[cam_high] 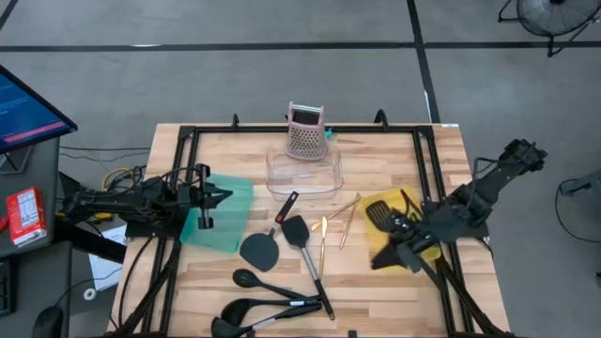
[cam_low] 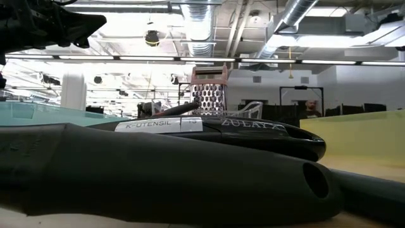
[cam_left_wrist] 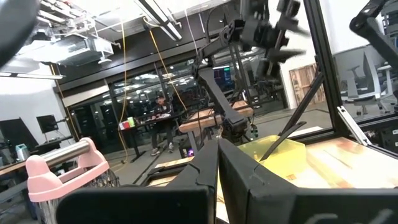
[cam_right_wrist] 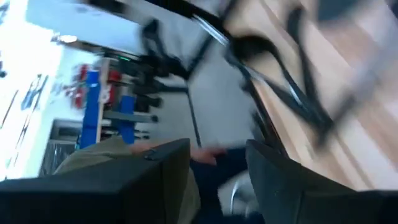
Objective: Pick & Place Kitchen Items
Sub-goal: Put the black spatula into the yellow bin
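Several black long-handled utensils [cam_high: 272, 282] lie flat on the wooden table's near middle, and they fill the low view's foreground [cam_low: 190, 171]. Thin golden sticks [cam_high: 324, 235] lie beside them. A black slotted turner [cam_high: 380, 214] rests on a yellow board [cam_high: 399, 211] at the right. My right gripper [cam_high: 385, 255] hovers blurred above that board's near edge; in its wrist view [cam_right_wrist: 217, 174] the fingers stand open with nothing between them. My left gripper [cam_high: 211, 197] is shut and empty, held level over a teal board [cam_high: 225, 221] at the left.
A pink box grater [cam_high: 305, 131] stands at the far middle, behind a clear tray [cam_high: 305, 172]. A black frame [cam_high: 310, 130] runs round the table's edges. Bare wood [cam_high: 376, 300] lies between the utensils and the right arm.
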Robot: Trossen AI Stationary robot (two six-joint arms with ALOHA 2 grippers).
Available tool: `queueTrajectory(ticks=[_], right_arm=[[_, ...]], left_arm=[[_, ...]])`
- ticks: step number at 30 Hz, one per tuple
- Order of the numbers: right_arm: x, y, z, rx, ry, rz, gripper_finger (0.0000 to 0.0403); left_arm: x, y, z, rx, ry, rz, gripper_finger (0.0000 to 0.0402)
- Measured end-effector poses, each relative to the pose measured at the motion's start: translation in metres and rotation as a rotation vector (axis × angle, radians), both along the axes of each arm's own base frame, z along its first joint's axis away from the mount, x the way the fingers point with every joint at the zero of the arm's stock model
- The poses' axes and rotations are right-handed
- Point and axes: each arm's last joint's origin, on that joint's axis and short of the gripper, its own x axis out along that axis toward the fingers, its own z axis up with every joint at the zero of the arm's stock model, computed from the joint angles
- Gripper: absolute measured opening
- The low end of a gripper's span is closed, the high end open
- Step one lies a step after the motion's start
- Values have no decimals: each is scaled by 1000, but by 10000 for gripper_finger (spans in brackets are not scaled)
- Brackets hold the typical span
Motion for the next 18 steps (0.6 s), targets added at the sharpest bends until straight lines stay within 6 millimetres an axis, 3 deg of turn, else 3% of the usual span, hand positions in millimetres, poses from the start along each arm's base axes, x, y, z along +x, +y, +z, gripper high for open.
queueTrajectory(ticks=[5,18], right_arm=[[44,6,-3,-212,18,-2,162],[141,-6,-71,-453,455,53,256]], left_arm=[[0,0,0,0,0,0,2],[0,0,0,-1,-4,3,2]])
